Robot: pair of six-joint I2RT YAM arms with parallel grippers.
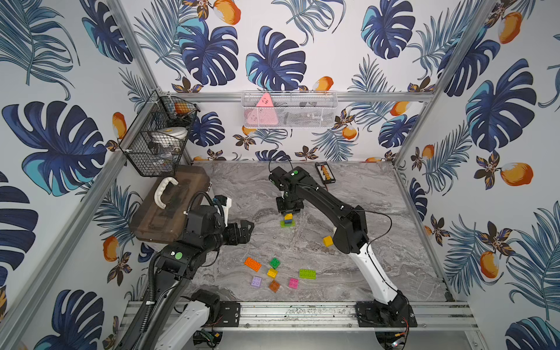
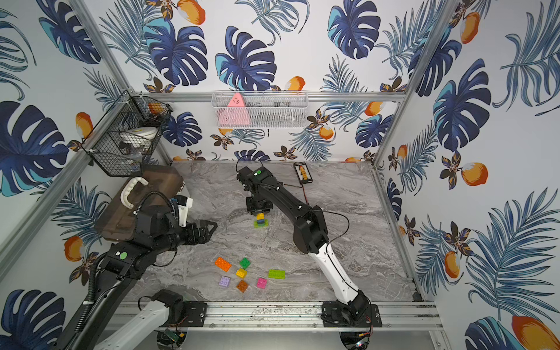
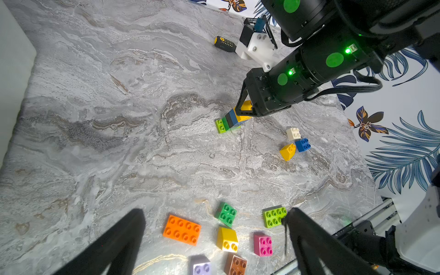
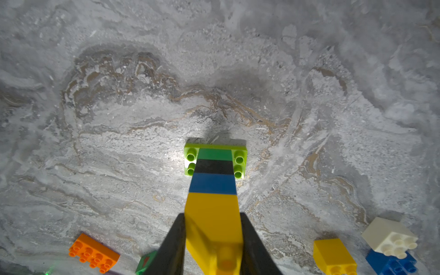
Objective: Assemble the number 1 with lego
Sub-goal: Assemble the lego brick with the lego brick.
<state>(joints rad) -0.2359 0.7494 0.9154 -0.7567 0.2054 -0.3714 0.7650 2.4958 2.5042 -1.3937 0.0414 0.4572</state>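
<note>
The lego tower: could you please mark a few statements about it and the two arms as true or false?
1. The right fingers grip the yellow top brick of the tower. True.
2. The base is orange. False: it is lime green.
3. The left fingers hold the pink brick. False: they are open and empty; that brick lies loose.
4. A blue brick sits directly under the yellow one. True.
</note>
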